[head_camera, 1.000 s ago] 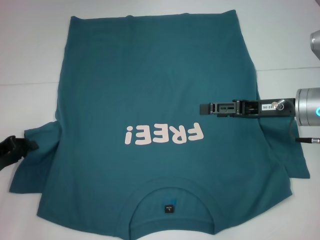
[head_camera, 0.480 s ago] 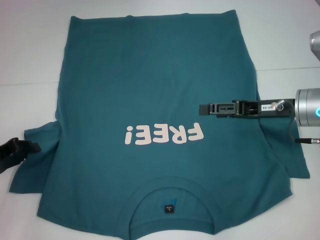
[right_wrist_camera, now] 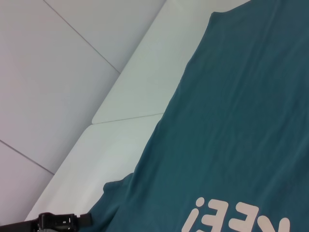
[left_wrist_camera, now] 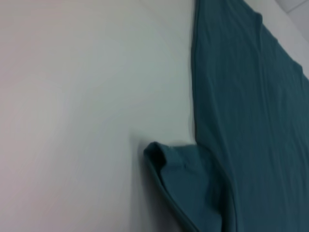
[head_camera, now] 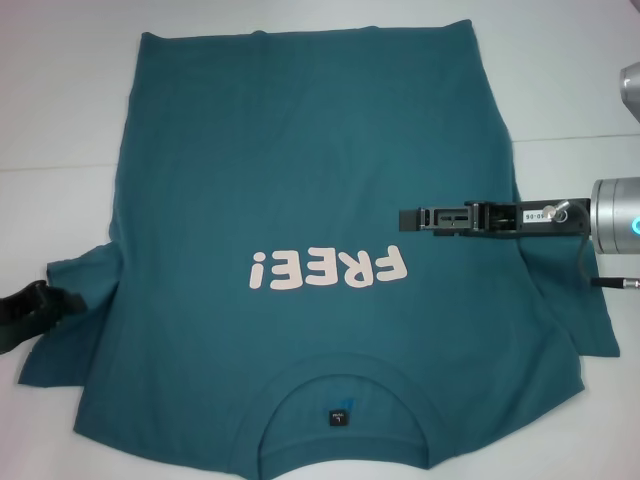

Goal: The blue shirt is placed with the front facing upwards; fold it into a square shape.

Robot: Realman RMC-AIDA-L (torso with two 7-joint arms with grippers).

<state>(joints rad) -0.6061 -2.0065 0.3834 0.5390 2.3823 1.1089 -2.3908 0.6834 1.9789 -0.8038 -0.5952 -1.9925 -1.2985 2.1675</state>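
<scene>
— Head view first: lying how?

— Spread flat on the white table (head_camera: 60, 90), front up: the blue shirt (head_camera: 300, 160). Long axis running near to far, collar (head_camera: 345, 385) at the near edge, hem at the far edge. Pale pink "FREE!" print (head_camera: 330, 270) across the chest, read upside down from here. Dark teal-blue all over, small black neck label (head_camera: 340, 417) inside the round collar. Sleeves out to either side (the left one a little rumpled).

— And the grippers there?

— Right gripper (head_camera: 410, 217) held above the shirt's right half, just beyond the print, pointing toward the middle; fingers wide open, nothing between them. Left gripper (head_camera: 60, 297) low at the left sleeve's edge, black tip touching or just over the cloth; cannot tell how far open, nor whether gripping anything.

— Left wrist view?

— Mostly bare table (left_wrist_camera: 72, 96). Shirt (left_wrist_camera: 251, 121) filling one side, its straight side seam running lengthwise. Left sleeve (left_wrist_camera: 188, 183) sticking out from that edge, its cuff curled up into a raised fold. None of the arm's own fingers visible.

— Right wrist view?

— Shirt (right_wrist_camera: 231, 121) seen slantwise, part of the pink print (right_wrist_camera: 236, 224) at the picture's edge. Left sleeve poking out onto the table (right_wrist_camera: 130, 140), with the left gripper (right_wrist_camera: 84, 220) just beside its tip (a dark bar, opening not readable). Pale panelled wall (right_wrist_camera: 48, 72) behind the table.
</scene>
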